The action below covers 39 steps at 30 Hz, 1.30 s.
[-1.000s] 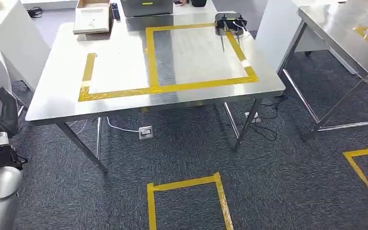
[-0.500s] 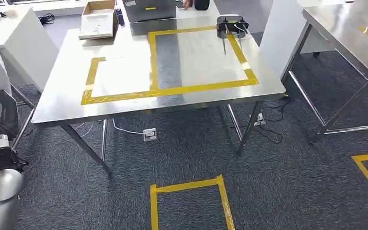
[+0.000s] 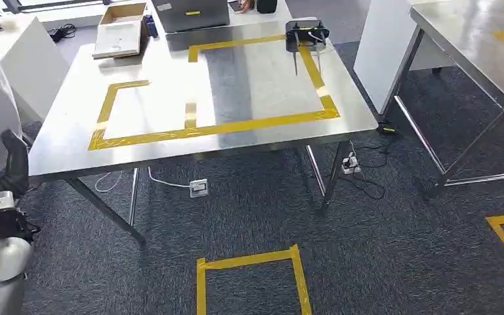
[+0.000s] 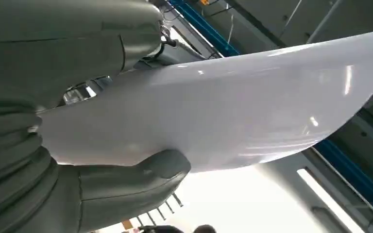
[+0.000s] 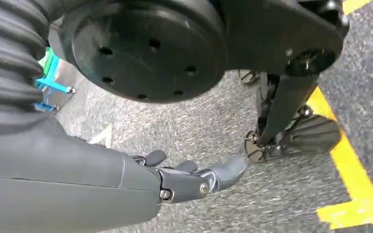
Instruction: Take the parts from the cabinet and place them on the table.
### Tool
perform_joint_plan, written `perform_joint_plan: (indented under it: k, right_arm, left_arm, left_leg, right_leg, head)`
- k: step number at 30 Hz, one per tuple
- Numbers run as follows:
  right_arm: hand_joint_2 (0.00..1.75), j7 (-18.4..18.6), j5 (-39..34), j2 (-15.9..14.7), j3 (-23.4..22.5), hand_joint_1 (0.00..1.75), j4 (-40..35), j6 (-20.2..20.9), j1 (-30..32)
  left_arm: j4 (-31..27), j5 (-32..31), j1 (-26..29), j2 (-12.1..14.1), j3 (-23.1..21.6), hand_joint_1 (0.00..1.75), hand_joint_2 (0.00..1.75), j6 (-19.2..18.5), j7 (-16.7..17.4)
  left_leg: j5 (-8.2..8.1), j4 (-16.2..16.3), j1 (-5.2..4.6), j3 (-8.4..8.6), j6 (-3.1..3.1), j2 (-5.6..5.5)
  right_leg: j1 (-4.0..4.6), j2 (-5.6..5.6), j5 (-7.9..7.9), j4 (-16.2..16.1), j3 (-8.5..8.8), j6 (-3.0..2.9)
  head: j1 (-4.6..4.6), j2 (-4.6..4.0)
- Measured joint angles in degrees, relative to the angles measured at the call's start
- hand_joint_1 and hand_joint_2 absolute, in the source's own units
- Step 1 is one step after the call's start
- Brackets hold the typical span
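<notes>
The whole view has shifted, so the worktop (image 3: 170, 141) sits slightly left of before. The left hand (image 4: 77, 160) still clamps a white part (image 4: 233, 111); the right hand (image 5: 184, 182) hangs empty, fingers apart.

At the lower left of your head view you see the left arm (image 3: 0, 275): a polished silver cylinder under a black block. Your wrist views show each hand, left hand (image 4: 53, 160) and right hand (image 5: 126, 184), with a grey ribbed cover, a thick grey thumb, and dark fingers (image 5: 194, 182) with a small screw.
</notes>
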Motion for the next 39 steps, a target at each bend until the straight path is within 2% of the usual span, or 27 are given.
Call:
perform_joint_plan:
  k: [2,3,4,5,7,8,9,11,12,13,15,16,18,19,20,21,22,24,25,26,28,31,35,36,37,38,39]
  right_arm:
    - [1.75,0.02,0.00,-0.02,0.00,0.00,-0.02,0.02,0.10]
    - [1.75,0.07,0.00,-0.02,0.00,0.00,-0.02,0.02,0.12]
    - [1.75,0.07,0.00,-0.02,0.00,0.00,-0.02,0.02,0.14]
    - [1.75,0.09,0.00,-0.02,0.00,0.00,-0.02,0.02,0.15]
    - [1.75,0.09,0.00,0.00,0.00,0.00,-0.02,0.02,0.14]
    - [1.75,0.13,0.00,0.02,0.00,0.00,0.00,0.02,0.20]
    - [1.75,0.13,0.00,0.07,-0.02,0.00,0.00,0.02,0.10]
    - [1.75,0.22,0.00,-0.02,-0.02,0.00,-0.02,0.02,-0.05]
    - [1.75,0.20,0.00,0.00,-0.02,0.00,-0.02,0.02,-0.12]
    - [1.75,0.20,0.00,0.00,-0.04,0.00,-0.02,0.02,-0.33]
    - [1.75,0.15,0.00,-0.02,-0.04,0.00,-0.02,0.02,-0.30]
    - [1.75,0.17,0.02,-0.02,-0.04,0.00,-0.02,0.02,-0.30]
    - [1.75,0.20,0.04,-0.02,-0.04,0.00,-0.02,0.02,-0.14]
    - [1.75,0.13,-0.04,-0.02,-0.07,0.00,-0.02,0.02,-0.04]
    - [1.75,0.09,-0.02,-0.02,-0.11,0.00,-0.02,0.13,-0.07]
    - [1.75,0.26,-0.02,-0.02,-0.11,0.00,-0.02,0.13,-0.09]
    - [1.75,0.28,0.00,-0.02,-0.11,0.00,-0.02,0.13,-0.06]
    - [1.75,0.39,-0.02,-0.22,-0.15,0.00,-0.02,0.09,0.32]
    - [1.75,0.42,-0.07,-0.22,-0.20,0.00,-0.02,0.13,0.19]
    - [1.75,0.46,-0.04,-0.13,-0.22,0.00,-0.02,0.13,-0.06]
    - [1.75,0.61,-0.02,-0.07,-0.22,0.00,-0.02,0.09,-0.18]
    - [1.75,0.77,-0.04,0.04,-0.26,0.00,-0.02,-0.04,-0.08]
    - [1.75,0.76,-0.04,0.00,-0.26,0.00,-0.02,-0.07,-0.07]
    - [1.75,0.81,-0.02,-0.02,-0.28,0.00,-0.02,-0.04,-0.17]
    - [1.75,0.94,0.13,0.00,-0.28,0.00,-0.02,0.13,-0.17]
    - [1.75,0.96,0.28,0.04,-0.28,0.00,-0.02,0.31,-0.14]
    - [1.75,0.94,0.35,0.07,-0.28,0.00,-0.02,0.33,-0.12]
  left_arm:
    - [0.04,0.13,0.13,0.09,-0.02,1.75,1.75,0.00,-0.09]
    - [0.09,0.15,0.27,0.09,-0.02,1.75,1.75,0.00,-0.11]
    - [0.20,0.15,0.33,0.09,-0.02,1.75,1.75,0.00,-0.13]
    - [0.33,0.15,0.33,0.09,-0.02,1.75,1.75,0.00,-0.15]
    - [0.35,0.15,0.31,0.11,-0.02,1.75,1.75,0.00,-0.17]
    - [0.39,0.17,0.30,0.15,-0.02,1.75,1.75,0.00,-0.17]
    - [0.50,0.17,0.32,0.15,-0.04,1.75,1.75,0.00,-0.17]
    - [0.46,0.17,0.05,0.15,-0.09,1.75,1.75,0.00,-0.17]
    - [0.46,0.20,-0.04,0.17,-0.09,1.75,1.75,0.02,-0.17]
    - [0.39,0.20,-0.09,0.28,-0.09,1.75,1.75,0.02,-0.19]
    - [0.33,0.17,-0.03,0.28,-0.09,1.75,1.75,0.07,-0.22]
    - [0.35,0.17,-0.02,0.28,-0.11,1.75,1.75,0.13,-0.28]
    - [0.37,0.17,0.09,0.26,-0.17,1.75,1.75,0.17,-0.33]
    - [0.37,0.17,0.10,0.26,-0.20,1.75,1.75,0.17,-0.33]
    - [0.41,0.17,0.15,0.26,-0.20,1.75,1.75,0.20,-0.33]
    - [0.48,0.17,0.15,0.24,-0.22,1.75,1.75,0.17,-0.31]
    - [0.57,0.17,0.12,0.22,-0.24,1.75,1.75,0.02,-0.09]
    - [1.18,0.20,-0.11,0.15,-0.26,1.75,1.75,-0.59,0.39]
    - [1.55,0.17,-0.18,0.11,-0.33,1.75,1.75,-1.05,0.72]
    - [1.77,0.17,-0.42,0.17,-0.42,1.75,1.75,-1.74,1.40]
    - [3.21,0.17,-1.90,0.67,-0.57,1.75,1.75,-3.77,2.88]
    - [7.07,0.81,-4.99,1.20,-0.74,1.75,1.75,-8.53,6.01]
    - [7.64,0.89,-5.37,1.22,-0.74,1.75,1.75,-9.02,6.25]
    - [10.72,1.36,-7.30,1.49,-0.79,1.75,1.75,-11.57,7.15]
    - [17.00,1.79,-11.10,1.92,-1.09,1.75,1.75,-16.32,8.05]
    - [24.09,0.66,-15.12,2.58,-1.75,1.75,1.75,-18.95,8.96]
    - [26.87,0.26,-16.73,2.99,-1.90,1.75,1.75,-19.30,8.96]
  left_leg:
    - [-3.04,9.69,-0.77,-6.21,0.54,0.28]
    - [-3.30,13.54,-1.09,-9.27,0.93,0.28]
    - [-2.00,14.15,-1.36,-10.82,1.45,0.27]
    - [1.02,11.89,-1.72,-10.83,2.14,0.27]
    - [8.22,2.63,-2.42,-8.19,3.51,0.30]
    - [10.24,-1.45,-2.86,-7.22,4.12,0.59]
    - [8.97,-0.90,-3.60,-6.14,4.20,0.92]
    - [7.11,-2.64,-3.59,-5.12,4.30,0.81]
    - [6.64,-2.79,-3.49,-4.79,4.61,0.56]
    - [6.37,-3.10,-3.33,-3.93,4.88,0.14]
    - [5.33,-4.17,-3.18,-2.07,5.64,0.18]
    - [4.74,-4.31,-3.19,-1.23,5.86,0.12]
    - [3.29,-4.41,-3.30,0.41,6.10,-0.14]
    - [2.54,-4.41,-3.38,1.31,6.12,-0.37]
    - [1.69,-4.41,-3.51,2.52,6.09,-0.51]
    - [0.82,-4.42,-3.63,3.71,6.10,-0.58]
    - [-0.02,-4.42,-3.83,4.91,6.11,-0.59]
    - [-1.56,-4.05,-4.18,6.27,5.97,-0.75]
    - [-2.42,-4.14,-4.29,6.08,5.54,-1.33]
    - [-3.25,-4.90,-4.29,6.82,5.31,-1.14]
    - [-1.96,-3.56,-4.47,8.19,4.61,-1.50]
    - [-0.38,3.79,-4.28,4.18,3.67,-0.23]
    - [-0.41,4.77,-4.23,3.51,3.57,-0.20]
    - [-2.71,9.39,-3.88,-0.50,3.15,-0.10]
    - [-8.42,11.18,-3.32,-4.19,2.60,0.09]
    - [-7.86,7.77,-2.81,-5.11,2.22,0.24]
    - [-4.28,4.02,-2.54,-4.73,1.99,0.29]
  right_leg:
    - [0.47,-0.35,-0.70,-0.54,1.16,-0.38]
    - [0.80,-0.42,-1.19,-0.82,1.94,-0.47]
    - [1.01,-0.43,-1.68,-1.03,2.74,-0.50]
    - [1.22,-0.42,-2.36,-1.27,3.83,-0.50]
    - [1.40,-0.40,-3.72,-1.69,6.08,-0.39]
    - [1.38,-0.41,-4.52,-2.06,6.71,-0.22]
    - [1.95,-0.36,-5.01,-2.38,7.32,0.43]
    - [1.79,-0.60,-5.24,-3.56,8.73,1.07]
    - [1.75,-0.69,-4.30,-2.96,8.84,1.45]
    - [1.75,-0.67,-2.74,-0.29,7.66,1.85]
    - [1.71,-0.51,-0.25,8.46,1.79,2.05]
    - [1.71,-0.42,-1.37,12.21,-1.71,2.12]
    - [2.06,-0.35,-6.52,15.43,-6.65,2.11]
    - [2.20,-0.34,-8.36,15.25,-8.16,2.00]
    - [2.40,-0.33,-8.61,13.57,-8.89,1.75]
    - [2.65,-0.30,-6.87,10.48,-8.70,1.37]
    - [3.03,-0.24,-3.04,6.37,-8.12,0.74]
    - [4.00,-0.03,7.18,-0.78,-8.06,-0.70]
    - [3.92,0.55,6.57,-0.74,-7.78,-0.93]
    - [4.02,0.45,6.24,-0.84,-7.09,-0.96]
    - [3.56,0.43,5.66,-1.58,-4.88,-1.75]
    - [3.06,-0.03,5.37,-2.33,-2.81,-2.38]
    - [2.98,-0.06,5.29,-2.35,-2.67,-2.45]
    - [2.82,-0.06,4.62,-2.54,-1.89,-2.49]
    - [2.50,0.07,3.40,-2.63,-0.61,-2.22]
    - [2.10,0.18,2.13,-2.57,0.91,-1.92]
    - [1.87,0.34,1.36,-2.53,1.84,-1.66]
  head:
    - [-0.24,0.00]
    - [-0.26,0.00]
    - [-0.24,0.00]
    - [-0.24,0.00]
    - [-0.24,0.00]
    - [-0.24,0.00]
    - [-0.17,0.00]
    - [-0.35,0.00]
    - [-0.42,0.00]
    - [-0.39,0.00]
    - [-0.24,0.00]
    - [-0.17,0.00]
    - [-0.13,0.00]
    - [-0.07,0.00]
    - [-0.04,0.00]
    - [-0.07,0.00]
    - [0.00,0.00]
    - [-0.02,0.00]
    - [0.00,0.00]
    - [-0.05,0.00]
    - [-0.07,0.00]
    - [-0.51,0.00]
    - [-0.44,0.00]
    - [-0.55,0.00]
    - [-0.61,0.00]
    - [-0.59,0.00]
    - [-0.63,0.00]
